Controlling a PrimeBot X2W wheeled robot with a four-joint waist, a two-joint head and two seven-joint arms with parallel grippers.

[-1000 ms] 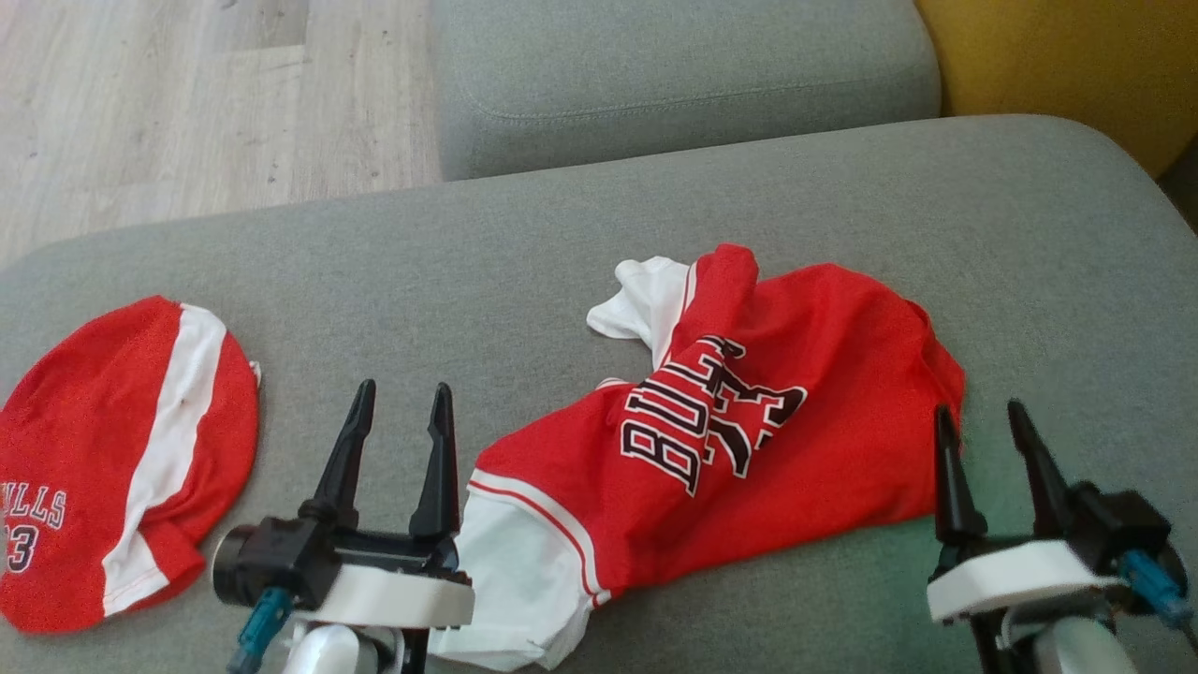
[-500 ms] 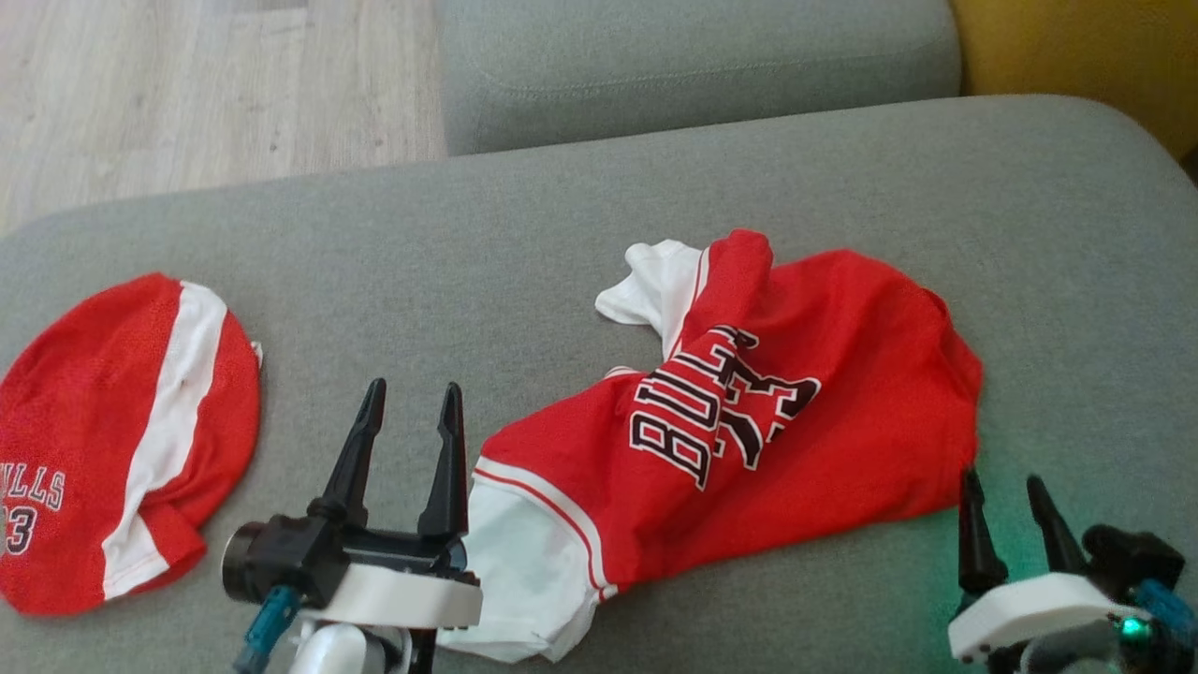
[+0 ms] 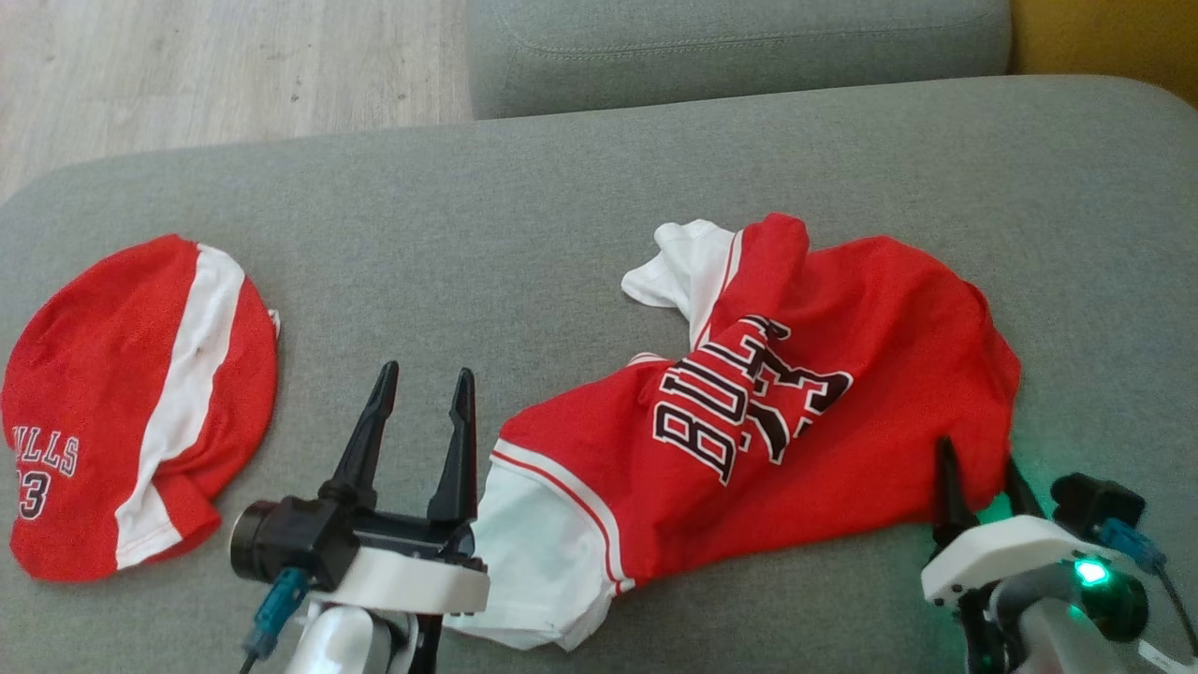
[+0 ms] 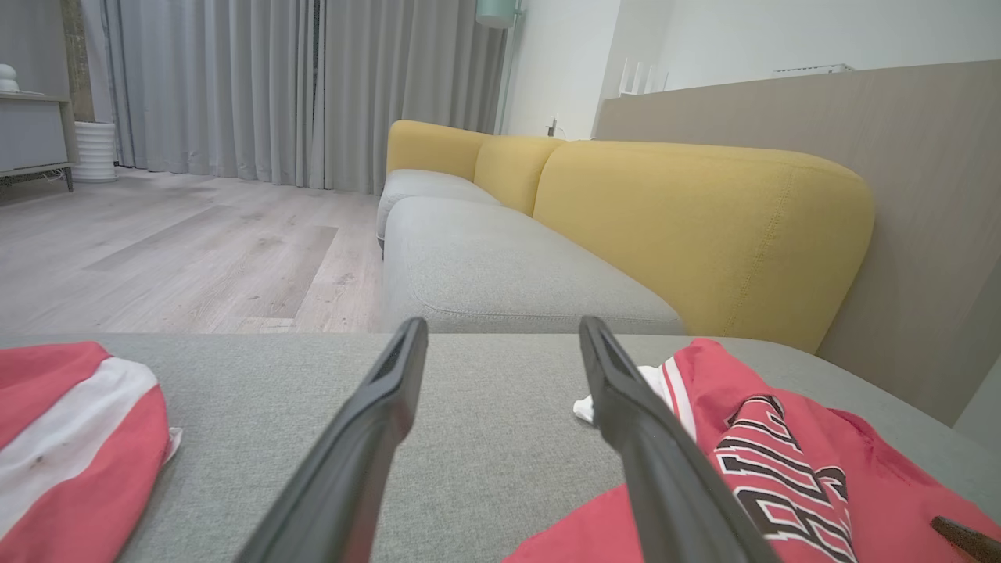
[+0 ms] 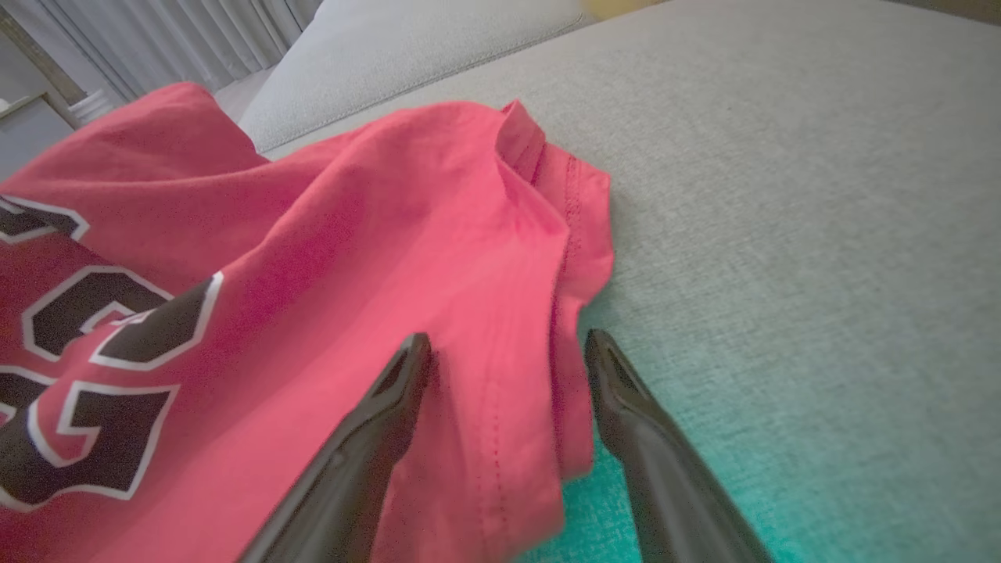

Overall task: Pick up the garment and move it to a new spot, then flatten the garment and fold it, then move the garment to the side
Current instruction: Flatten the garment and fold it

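The garment is a crumpled red jersey with black lettering and white sleeves, lying on the grey sofa cushion. My right gripper is open at its lower right corner. In the right wrist view the right gripper straddles the garment's red hem, one finger over the cloth and one over bare cushion. My left gripper stands open just left of the white sleeve, nothing between its fingers. In the left wrist view the left gripper points over bare cushion, with the garment to its right.
A second red and white jersey lies folded at the cushion's left end. Another grey seat lies beyond, with wooden floor at the far left. Yellow backrests line the sofa's right side.
The head view has shifted. My right gripper drew back, then moved in over the garment's lower right edge, so the hem now lies between its fingers. The left gripper has not moved.
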